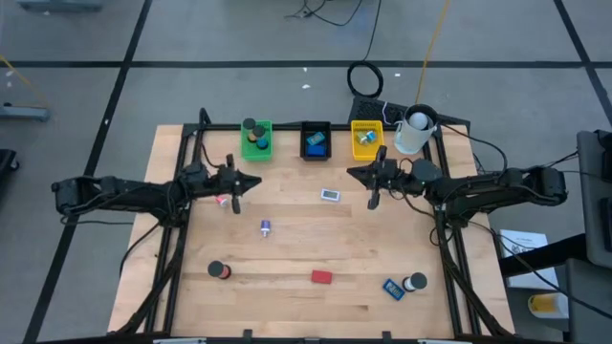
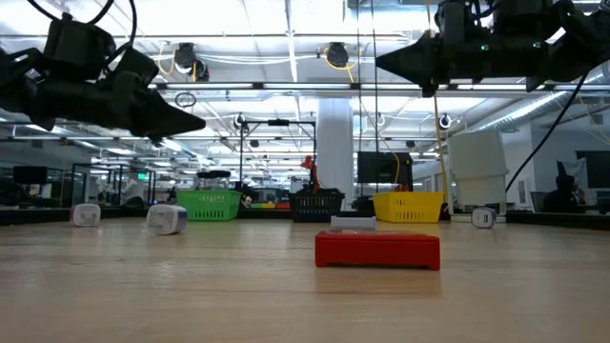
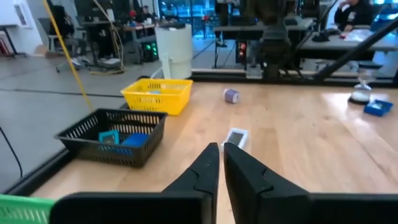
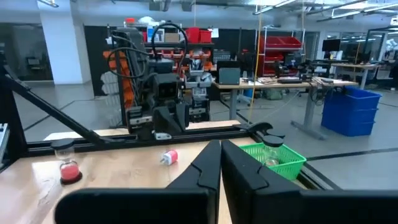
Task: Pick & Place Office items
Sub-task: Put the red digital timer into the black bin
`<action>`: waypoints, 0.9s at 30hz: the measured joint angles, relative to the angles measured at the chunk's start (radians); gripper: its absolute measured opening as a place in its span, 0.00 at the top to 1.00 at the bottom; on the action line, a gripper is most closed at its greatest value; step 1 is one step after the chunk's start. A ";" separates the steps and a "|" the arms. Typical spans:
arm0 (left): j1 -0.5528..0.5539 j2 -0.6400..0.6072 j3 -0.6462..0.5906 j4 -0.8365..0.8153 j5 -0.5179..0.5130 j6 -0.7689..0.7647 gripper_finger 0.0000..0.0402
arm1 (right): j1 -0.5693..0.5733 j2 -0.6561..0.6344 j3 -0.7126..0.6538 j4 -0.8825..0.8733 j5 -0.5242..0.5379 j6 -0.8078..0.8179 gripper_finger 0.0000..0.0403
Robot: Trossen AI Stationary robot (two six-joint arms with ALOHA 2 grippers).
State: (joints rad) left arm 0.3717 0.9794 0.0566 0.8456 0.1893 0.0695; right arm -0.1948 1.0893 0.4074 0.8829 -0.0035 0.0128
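Left pincer [image 1: 251, 182] is seen over the counter [image 1: 287, 253], in front of the green tray [image 1: 256, 140]; its fingers [image 3: 208, 168] are pressed nearly together with nothing between them. A small pink-and-white piece [image 1: 223, 201] lies on the counter just beside this pincer, on the side away from the green tray, not gripped. Right pincer [image 1: 356, 174] is held above the counter in front of the yellow tray [image 1: 366, 139], fingers [image 4: 208, 163] closed narrow and empty. A flat white item [image 1: 331, 196] lies between the two pincers, a bit further from the black tray [image 1: 316, 140] than they are; in the left wrist view it is seen just past the fingertips.

A small purple-and-white piece [image 1: 265, 227] lies further out from the green tray. Well away from the trays, near the opposite counter edge, a dark-ended sand timer with red sand [image 1: 220, 270], a red block [image 1: 321, 277], a blue block [image 1: 392, 288] and a dark-ended sand timer with white sand [image 1: 416, 282] are spread in a row. Items are already seen inside all three trays. A white cup [image 1: 413, 133] stands beside the yellow tray.
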 joint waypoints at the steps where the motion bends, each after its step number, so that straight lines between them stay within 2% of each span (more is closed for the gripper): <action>1: 0.000 0.000 0.000 -0.007 0.000 0.005 0.90 | 0.000 0.000 0.002 -0.002 0.001 0.001 0.97; 4: 0.000 0.000 0.000 -0.006 0.000 0.015 0.89 | 0.000 0.001 0.014 -0.017 0.001 0.002 0.96; 7: -0.001 0.000 0.000 -0.006 0.011 0.021 0.90 | 0.022 0.000 0.048 -0.112 0.028 0.006 0.97; 13: -0.001 0.000 0.000 -0.007 0.021 0.012 0.94 | 0.122 0.001 0.174 -0.488 0.274 -0.005 1.00; 17: -0.001 0.000 0.000 -0.012 0.022 0.002 0.96 | 0.209 0.000 0.187 -0.543 0.325 0.041 1.00; 22: -0.001 0.000 0.000 -0.014 0.020 0.004 0.99 | 0.326 0.000 0.187 -0.649 0.442 0.115 1.00; 25: -0.001 0.000 0.000 -0.013 0.020 0.004 0.98 | 0.382 0.000 0.187 -0.706 0.505 0.188 1.00; 27: -0.001 0.000 0.000 -0.013 0.020 0.003 0.96 | 0.408 0.000 0.187 -0.737 0.503 0.240 1.00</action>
State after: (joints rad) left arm 0.3706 0.9798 0.0566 0.8326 0.2096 0.0729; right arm 0.2127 1.0897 0.5945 0.1459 0.4998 0.2530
